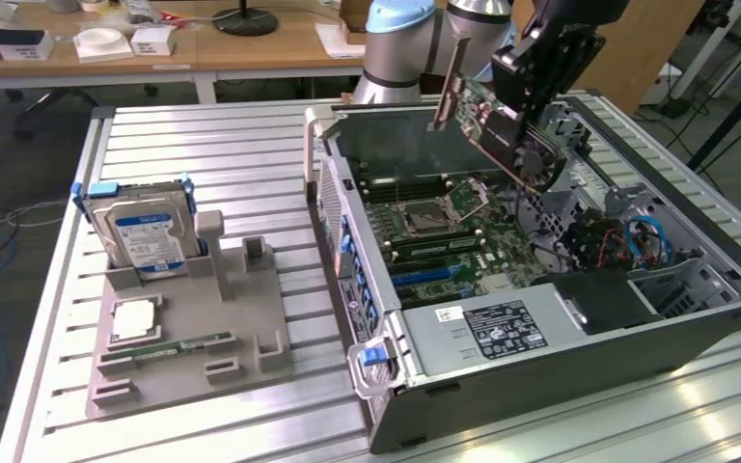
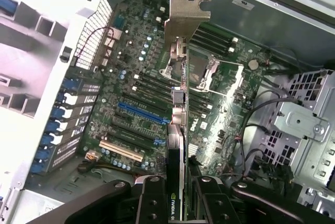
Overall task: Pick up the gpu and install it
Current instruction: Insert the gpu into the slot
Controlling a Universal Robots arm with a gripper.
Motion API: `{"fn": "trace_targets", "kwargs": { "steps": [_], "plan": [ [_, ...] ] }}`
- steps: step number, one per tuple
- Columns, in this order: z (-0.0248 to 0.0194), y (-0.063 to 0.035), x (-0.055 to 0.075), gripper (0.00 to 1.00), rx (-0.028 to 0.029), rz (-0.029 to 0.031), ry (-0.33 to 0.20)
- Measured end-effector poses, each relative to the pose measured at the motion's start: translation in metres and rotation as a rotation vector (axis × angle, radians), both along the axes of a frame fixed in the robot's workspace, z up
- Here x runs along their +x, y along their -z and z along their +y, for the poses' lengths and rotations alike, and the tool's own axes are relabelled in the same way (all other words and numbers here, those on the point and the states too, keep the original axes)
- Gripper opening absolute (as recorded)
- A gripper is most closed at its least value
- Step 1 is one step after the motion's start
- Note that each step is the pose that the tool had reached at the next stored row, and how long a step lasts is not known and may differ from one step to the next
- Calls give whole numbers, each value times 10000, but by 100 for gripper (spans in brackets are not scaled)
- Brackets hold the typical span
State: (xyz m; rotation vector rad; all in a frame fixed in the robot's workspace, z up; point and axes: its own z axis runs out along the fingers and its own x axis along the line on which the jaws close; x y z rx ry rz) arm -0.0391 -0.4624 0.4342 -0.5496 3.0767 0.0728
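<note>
My end effector (image 2: pixel 180 190) grips the gpu (image 2: pixel 178 140) over the open case (image 1: pixel 563 395); I'd keep its edge parallel to the blue slot (image 2: pixel 142 113).

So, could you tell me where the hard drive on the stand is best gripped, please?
Probably the upper part, from above: the hard drive stands on end with its lower end in the grey stand, leaving the top free. Close across its two flat faces.

Exterior view: raised, well back from gripper (image 1: pixel 521 101), looks down across open case (image 1: pixel 679 338). Wrist view: right behind gripper, close, faces down into case. 2 views share motherboard (image 1: pixel 448 227).
</note>
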Motion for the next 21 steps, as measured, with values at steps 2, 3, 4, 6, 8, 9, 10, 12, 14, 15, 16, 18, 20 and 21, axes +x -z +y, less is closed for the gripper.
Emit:
{"fn": "trace_targets", "kwargs": {
  "steps": [2, 3, 4, 6, 8, 9, 10, 12, 14, 15, 16, 18, 20, 21],
  "plan": [
    [0, 0, 0, 26, 0, 1, -124],
    [0, 1, 0, 26, 0, 0, -186],
    [0, 1, 0, 26, 0, 0, -246],
    [0, 1, 0, 26, 0, 0, -369],
    [0, 1, 0, 26, 0, 0, -490],
    [0, 1, 0, 26, 0, 0, -549],
    [0, 1, 0, 26, 0, 0, -613],
    [0, 2, 0, 26, 0, 0, -731],
    [0, 2, 0, 26, 0, 0, -846],
    [0, 2, 0, 26, 0, 0, -905],
    [0, 2, 0, 26, 0, 0, -965],
    [0, 3, 0, 26, 0, 0, -1091],
    [0, 3, 0, 26, 0, 0, -1219],
    [0, 4, 0, 26, 1, 0, -1286]
  ]
}}
